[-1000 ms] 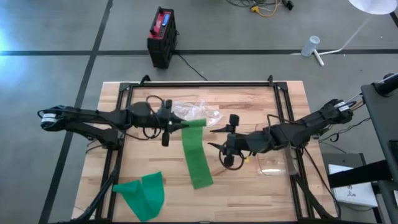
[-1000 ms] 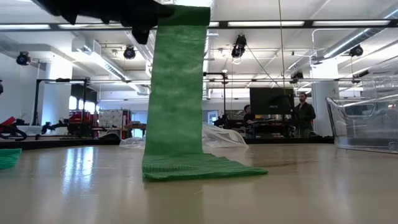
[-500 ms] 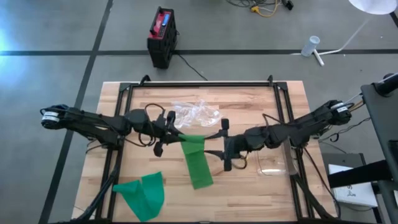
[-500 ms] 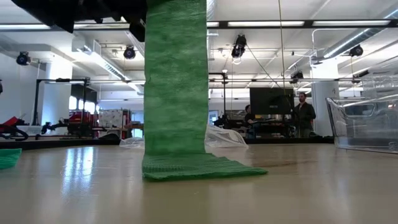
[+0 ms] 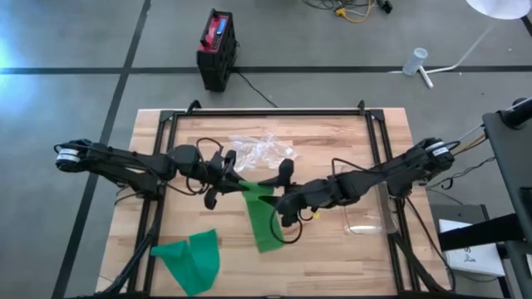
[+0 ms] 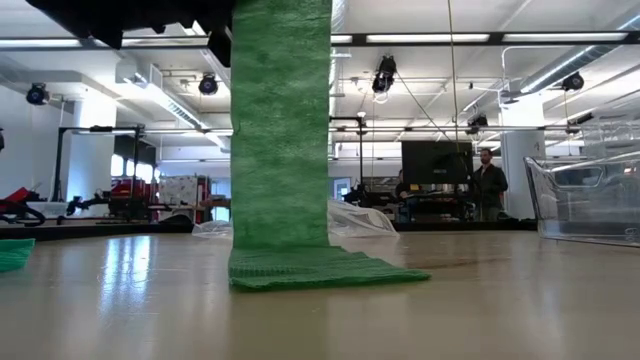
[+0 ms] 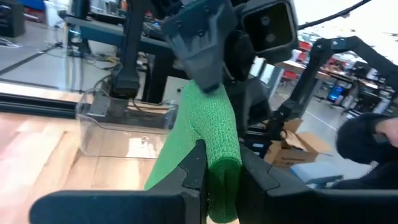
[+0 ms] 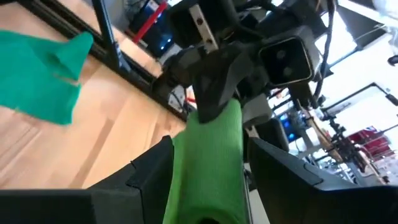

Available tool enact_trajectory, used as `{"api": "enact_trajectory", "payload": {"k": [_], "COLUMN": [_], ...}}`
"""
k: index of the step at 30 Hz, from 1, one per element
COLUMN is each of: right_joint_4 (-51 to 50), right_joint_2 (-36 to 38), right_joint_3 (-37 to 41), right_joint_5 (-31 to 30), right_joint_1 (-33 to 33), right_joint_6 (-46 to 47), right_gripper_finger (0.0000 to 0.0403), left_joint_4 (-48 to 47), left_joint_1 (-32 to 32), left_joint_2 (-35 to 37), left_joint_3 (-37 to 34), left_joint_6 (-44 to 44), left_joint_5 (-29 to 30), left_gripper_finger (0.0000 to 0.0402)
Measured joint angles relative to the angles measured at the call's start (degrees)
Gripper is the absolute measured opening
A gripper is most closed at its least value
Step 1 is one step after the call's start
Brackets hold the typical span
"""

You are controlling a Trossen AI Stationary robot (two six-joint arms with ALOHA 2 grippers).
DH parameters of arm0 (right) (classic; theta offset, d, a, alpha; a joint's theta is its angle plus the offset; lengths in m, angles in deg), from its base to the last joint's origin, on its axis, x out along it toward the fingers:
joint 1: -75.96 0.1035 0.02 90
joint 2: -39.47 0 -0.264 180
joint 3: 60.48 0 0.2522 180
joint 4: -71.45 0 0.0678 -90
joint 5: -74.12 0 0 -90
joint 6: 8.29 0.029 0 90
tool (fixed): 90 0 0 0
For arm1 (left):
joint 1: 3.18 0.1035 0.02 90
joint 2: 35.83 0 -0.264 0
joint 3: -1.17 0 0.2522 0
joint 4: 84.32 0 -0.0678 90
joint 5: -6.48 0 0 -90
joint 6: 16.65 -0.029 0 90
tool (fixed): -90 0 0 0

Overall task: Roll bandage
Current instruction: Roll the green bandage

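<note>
Apparently so it can be rolled, the left gripper [image 5: 233, 176] pinches the bandage [image 5: 263, 214] top above mid-table, its tail draping to the wood, while the right gripper [image 5: 281, 198] straddles the strip, seemingly not yet clamped.

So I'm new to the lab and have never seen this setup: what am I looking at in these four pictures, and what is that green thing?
These are two robot arms working at a wooden table. One picture looks straight down from above, one looks level across the table top, and two come from cameras on the arms' wrists. The green thing is a stretchy bandage strip. The left gripper is shut on its upper end and holds it up, so the strip hangs down and its lower end lies on the table. The right gripper has its fingers either side of the strip. A second green bandage, a crumpled clear wrapper and a clear plastic box also lie there.
</note>
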State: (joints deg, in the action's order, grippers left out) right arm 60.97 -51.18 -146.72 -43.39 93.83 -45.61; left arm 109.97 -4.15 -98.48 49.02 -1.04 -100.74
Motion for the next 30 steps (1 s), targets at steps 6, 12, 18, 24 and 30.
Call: {"api": "enact_trajectory", "payload": {"k": [6,12,18,24,30], "right_joint_4": [-1.6,-1.5,-1.0,-0.8,-1.2], "right_joint_2": [-0.6,-0.7,-0.7,-1.7,-0.9], "right_joint_3": [-1.0,-1.0,-0.9,-1.1,-1.2], "right_joint_5": [-1.0,-1.0,-1.0,-1.2,-1.0], "right_joint_1": [0.0,0.0,-0.2,-0.2,-0.3], "right_joint_6": [-0.6,-0.2,-0.2,-0.9,3.0], "right_gripper_finger": [0.0199,0.0199,0.0174,0.0099,0.0034], "left_joint_4": [0.0,0.2,0.8,1.7,2.2], "left_joint_1": [-0.2,-0.2,-0.2,-0.3,-0.5], "left_joint_2": [0.0,0.0,-0.2,-0.4,-0.6], "left_joint_3": [0.0,0.0,-0.1,-0.2,-0.2], "left_joint_6": [0.0,0.0,0.0,0.0,-1.8], "left_joint_5": [-0.3,-0.3,-0.1,-0.3,0.0], "left_gripper_finger": [0.0041,0.0041,0.0041,0.0041,0.0047]}}
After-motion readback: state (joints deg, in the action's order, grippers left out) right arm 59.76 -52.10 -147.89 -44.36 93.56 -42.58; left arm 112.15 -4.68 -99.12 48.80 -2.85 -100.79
